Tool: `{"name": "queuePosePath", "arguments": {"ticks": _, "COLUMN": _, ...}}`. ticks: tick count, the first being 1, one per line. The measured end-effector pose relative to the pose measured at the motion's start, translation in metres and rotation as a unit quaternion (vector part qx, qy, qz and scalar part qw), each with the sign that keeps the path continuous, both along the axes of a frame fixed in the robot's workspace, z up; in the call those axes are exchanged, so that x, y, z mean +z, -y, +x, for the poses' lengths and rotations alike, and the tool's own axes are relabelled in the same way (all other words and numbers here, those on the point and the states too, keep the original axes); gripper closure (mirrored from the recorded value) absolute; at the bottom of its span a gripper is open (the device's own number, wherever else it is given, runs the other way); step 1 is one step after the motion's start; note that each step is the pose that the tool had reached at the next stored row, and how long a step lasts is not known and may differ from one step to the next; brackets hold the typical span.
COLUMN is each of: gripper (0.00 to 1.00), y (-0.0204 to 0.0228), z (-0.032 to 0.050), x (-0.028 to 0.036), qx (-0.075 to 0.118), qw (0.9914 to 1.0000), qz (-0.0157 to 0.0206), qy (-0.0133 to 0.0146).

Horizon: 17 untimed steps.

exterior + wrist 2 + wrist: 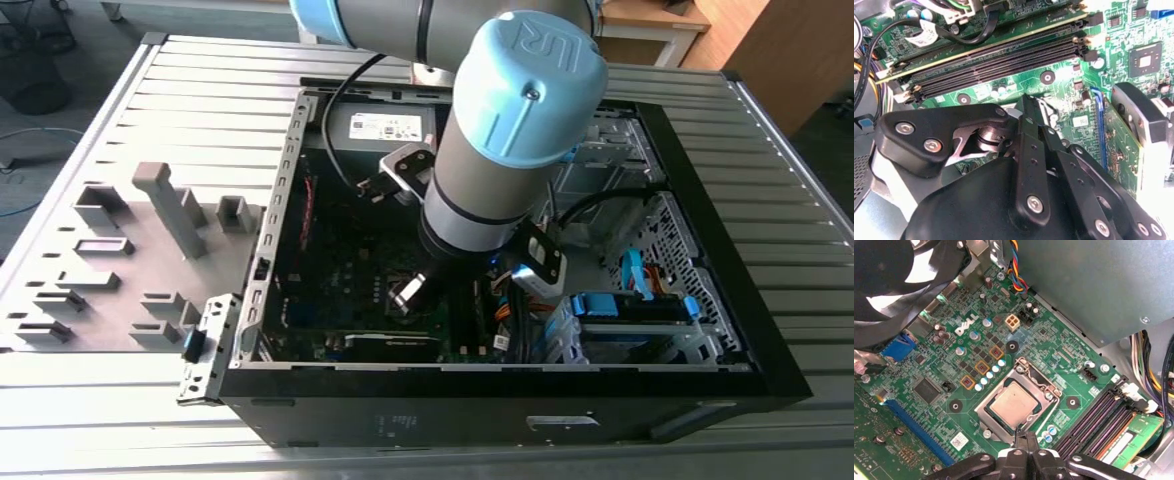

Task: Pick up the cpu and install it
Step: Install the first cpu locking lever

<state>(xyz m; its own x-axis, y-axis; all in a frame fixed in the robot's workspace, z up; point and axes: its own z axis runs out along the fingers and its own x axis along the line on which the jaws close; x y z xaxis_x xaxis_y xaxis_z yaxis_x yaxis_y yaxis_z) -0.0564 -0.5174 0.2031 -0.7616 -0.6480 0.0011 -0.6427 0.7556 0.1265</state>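
Observation:
The cpu (pixel 1013 407), a flat square chip with a silvery top, lies flat in the open metal socket (pixel 1046 386) of the green motherboard (pixel 1054 347) in the first wrist view. My gripper (pixel 1027 436) hangs just over the socket's edge beside the cpu, its two thin black fingers pressed together with nothing between them. In the second wrist view the same shut gripper (pixel 1026 102) points down at the board. In the exterior view the gripper (pixel 404 295) is deep inside the open computer case (pixel 507 400).
Black memory slots (pixel 1099 420) run beside the socket. A round black fan (pixel 884 285) and the grey power supply box (pixel 1094 285) flank the board. Cables (pixel 614 200) cross the case's right half. A grey tray (pixel 134 250) with plastic blocks lies on the exterior view's left.

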Motion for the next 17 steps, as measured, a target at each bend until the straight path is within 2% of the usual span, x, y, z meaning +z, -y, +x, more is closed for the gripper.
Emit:
{"name": "queuePosePath", "arguments": {"ticks": 2, "gripper": 0.89, "y": 0.0, "z": 0.0001, "x": -0.0001, "qx": 0.0, "qw": 1.0, "qz": 0.0002, "qy": 0.0}}
{"name": "queuePosePath", "arguments": {"ticks": 4, "gripper": 0.89, "y": 0.0004, "z": 0.0002, "x": -0.0016, "qx": 0.0, "qw": 1.0, "qz": 0.0004, "qy": -0.002}}
{"name": "queuePosePath", "arguments": {"ticks": 10, "gripper": 0.89, "y": 0.0047, "z": 0.0014, "x": -0.0086, "qx": 0.0, "qw": 0.99992, "qz": 0.001, "qy": -0.0126}}
{"name": "queuePosePath", "arguments": {"ticks": 14, "gripper": 0.89, "y": 0.0074, "z": 0.0044, "x": -0.0118, "qx": 0.0, "qw": 0.99974, "qz": 0.0008, "qy": -0.0226}}
{"name": "queuePosePath", "arguments": {"ticks": 16, "gripper": 0.89, "y": 0.0075, "z": 0.0051, "x": -0.0123, "qx": 0.0, "qw": 0.99968, "qz": 0.0007, "qy": -0.0252}}
{"name": "queuePosePath", "arguments": {"ticks": 17, "gripper": 0.89, "y": 0.0075, "z": 0.0051, "x": -0.0123, "qx": 0.0, "qw": 0.99968, "qz": 0.0007, "qy": -0.0252}}
